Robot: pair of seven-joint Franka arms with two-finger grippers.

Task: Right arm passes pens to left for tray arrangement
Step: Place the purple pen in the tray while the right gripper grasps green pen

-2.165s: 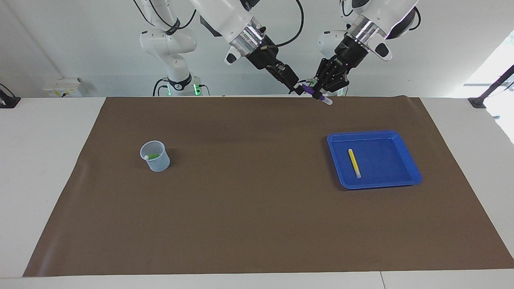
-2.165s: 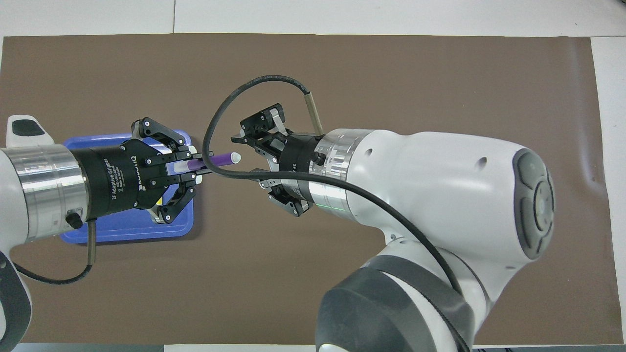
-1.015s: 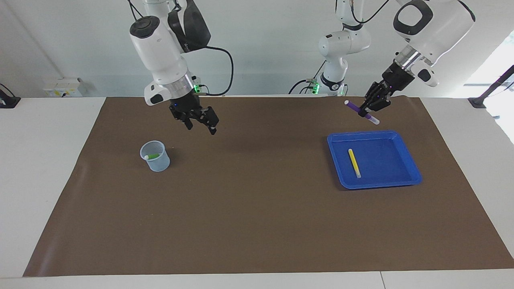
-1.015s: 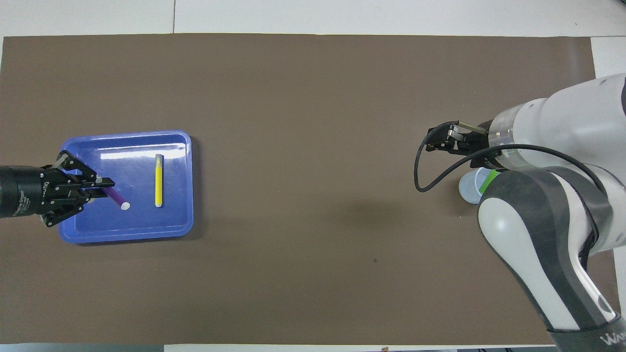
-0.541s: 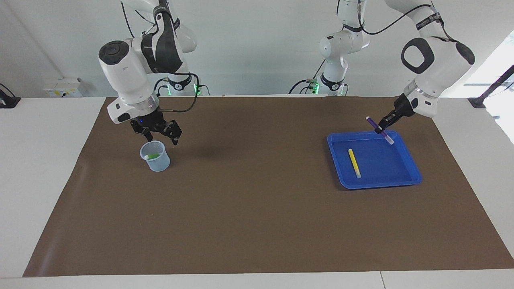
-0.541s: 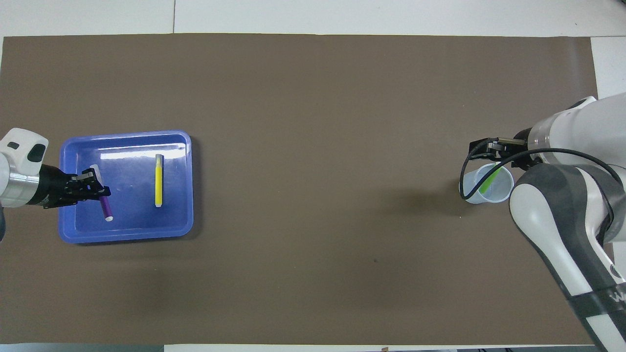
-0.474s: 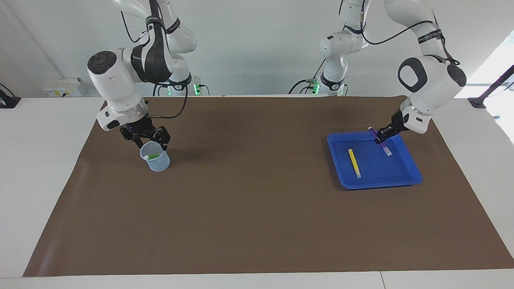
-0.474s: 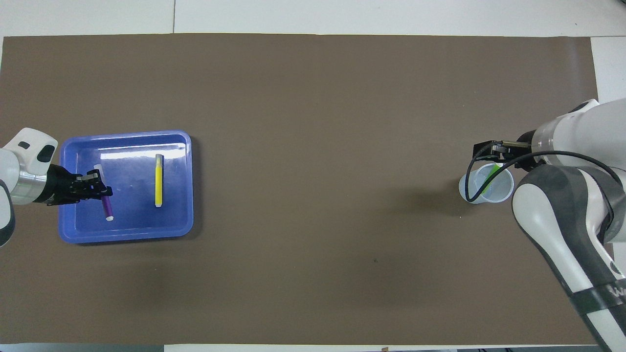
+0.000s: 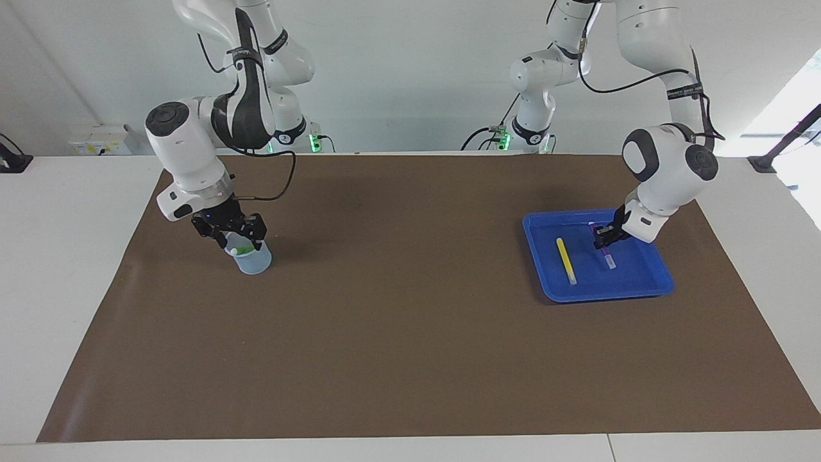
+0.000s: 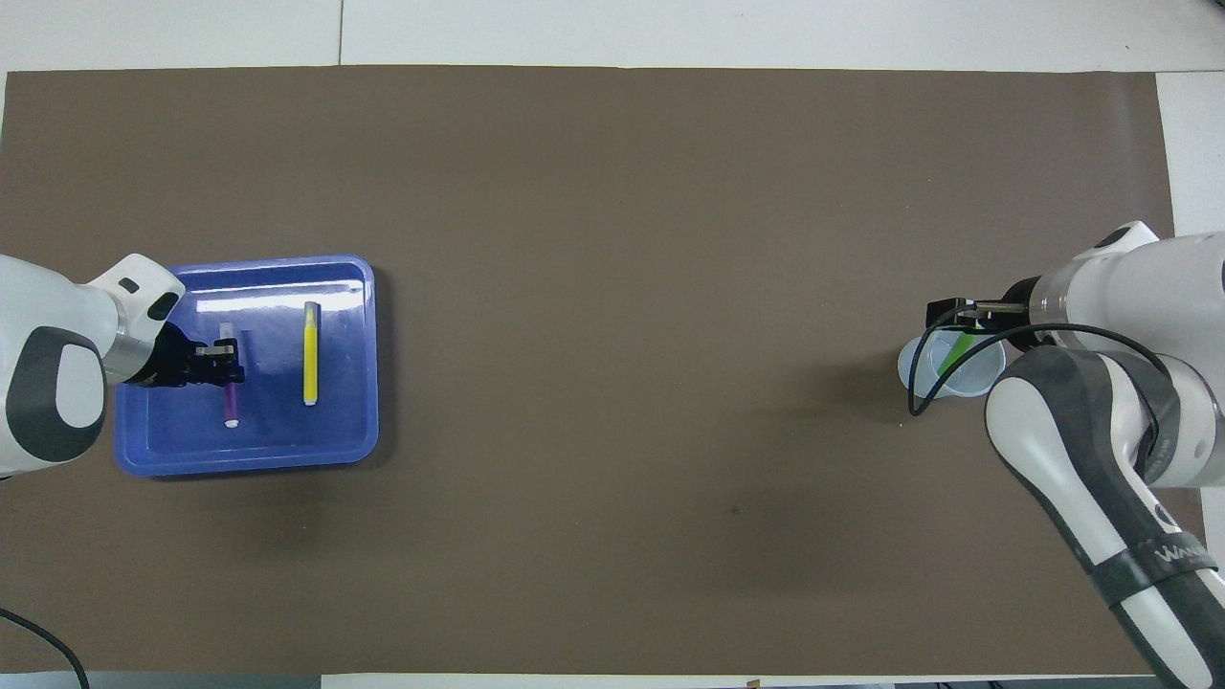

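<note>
Pens go side by side: the slim purple pen (image 9: 605, 251), pinched tight in the left claw (image 9: 603, 237), sits low in the shallow blue plastic tray (image 9: 653, 276) beside the yellow pen (image 9: 565, 260). Over the small see-through cup (image 9: 251, 258), the right claw (image 9: 232, 234) reaches for the green pen (image 9: 242, 250); it is wide open.

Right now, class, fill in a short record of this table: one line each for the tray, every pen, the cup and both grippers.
tray: blue, toward the left arm's end of the table
yellow pen: lying flat in the tray
purple pen: in the tray beside the yellow pen, gripped by the left gripper
green pen: leaning inside the cup
cup: translucent, toward the right arm's end
left gripper: shut on the purple pen, low in the tray
right gripper: at the cup's rim, over the green pen
</note>
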